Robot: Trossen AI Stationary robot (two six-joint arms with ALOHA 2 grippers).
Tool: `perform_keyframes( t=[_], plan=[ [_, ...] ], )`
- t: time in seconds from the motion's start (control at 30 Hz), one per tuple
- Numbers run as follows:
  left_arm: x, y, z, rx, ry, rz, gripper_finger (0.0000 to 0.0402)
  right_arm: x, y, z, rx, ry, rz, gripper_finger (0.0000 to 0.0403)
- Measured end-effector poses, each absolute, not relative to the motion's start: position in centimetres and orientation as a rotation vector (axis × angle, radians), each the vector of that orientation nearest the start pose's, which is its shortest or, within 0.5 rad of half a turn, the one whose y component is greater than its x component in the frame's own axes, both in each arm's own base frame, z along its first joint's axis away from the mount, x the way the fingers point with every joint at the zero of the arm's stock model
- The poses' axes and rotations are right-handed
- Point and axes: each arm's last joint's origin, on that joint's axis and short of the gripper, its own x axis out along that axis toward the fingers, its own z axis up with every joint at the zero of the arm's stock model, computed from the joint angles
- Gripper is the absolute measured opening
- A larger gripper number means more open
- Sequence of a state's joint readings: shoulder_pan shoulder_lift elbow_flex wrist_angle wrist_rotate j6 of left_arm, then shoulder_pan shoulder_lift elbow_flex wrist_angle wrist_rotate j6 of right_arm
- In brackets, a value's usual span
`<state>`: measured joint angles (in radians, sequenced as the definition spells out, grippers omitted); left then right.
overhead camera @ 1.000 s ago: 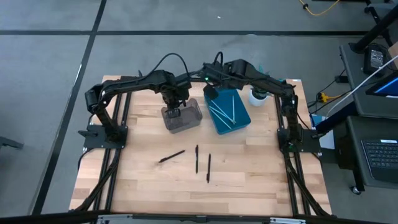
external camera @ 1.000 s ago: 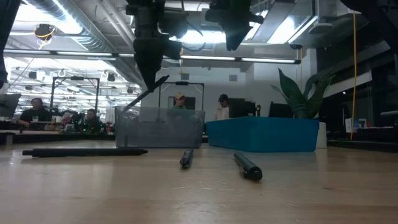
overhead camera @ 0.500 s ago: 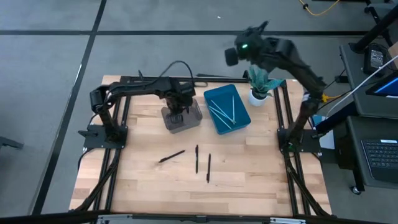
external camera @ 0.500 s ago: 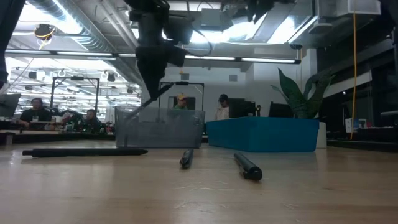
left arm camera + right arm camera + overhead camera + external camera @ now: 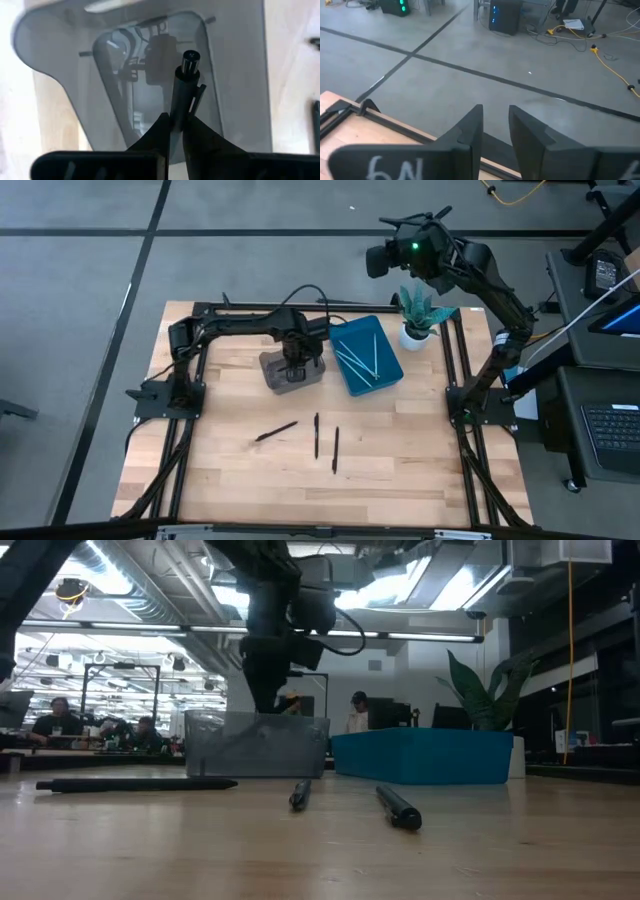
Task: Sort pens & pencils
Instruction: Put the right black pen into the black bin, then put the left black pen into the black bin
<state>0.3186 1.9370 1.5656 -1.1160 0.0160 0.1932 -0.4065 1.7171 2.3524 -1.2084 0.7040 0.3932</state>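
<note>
Fingers: left gripper [image 5: 176,131] pinched a black pen [image 5: 183,90] over the grey tray [image 5: 292,370]; right gripper [image 5: 495,127] stood slightly parted, empty.
Pens and pencils: light-blue sticks [image 5: 358,356] lay in the blue tray [image 5: 365,358]; three black ones [image 5: 316,436] lay loose on the desk [image 5: 400,450].
Progress: seemingly over halfway, three plus the held one left.
Arms: left reached down into the grey tray; right was raised high beyond the potted plant [image 5: 417,315].
</note>
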Motion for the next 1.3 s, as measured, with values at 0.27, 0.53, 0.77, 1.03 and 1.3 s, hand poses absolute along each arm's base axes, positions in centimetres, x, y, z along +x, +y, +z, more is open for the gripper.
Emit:
perform_keyframes(
  t=[0.27,0.53,0.77,1.03,1.3],
  plan=[
    [35.7,11.8,21.5,-0.106,1.499,0.092,0.0023,26.5,-13.4,50.9,0.242,0.386,-1.175,0.0094],
    [35.6,12.5,21.5,-0.148,1.471,0.078,0.0053,26.5,-13.4,50.9,0.228,0.395,-1.172,0.0094],
    [35.7,12.5,21.5,-0.145,1.460,0.079,0.0104,26.4,-13.4,50.8,0.220,0.410,-1.172,0.0094],
    [34.9,12.4,22.6,-0.148,1.472,0.092,0.0108,26.2,-13.3,50.5,0.215,0.457,-1.178,0.0094],
    [31.8,9.6,28.5,-0.133,1.412,0.159,0.0105,25.6,-14.4,50.7,0.200,0.432,-1.261,0.0094]
  ],
)
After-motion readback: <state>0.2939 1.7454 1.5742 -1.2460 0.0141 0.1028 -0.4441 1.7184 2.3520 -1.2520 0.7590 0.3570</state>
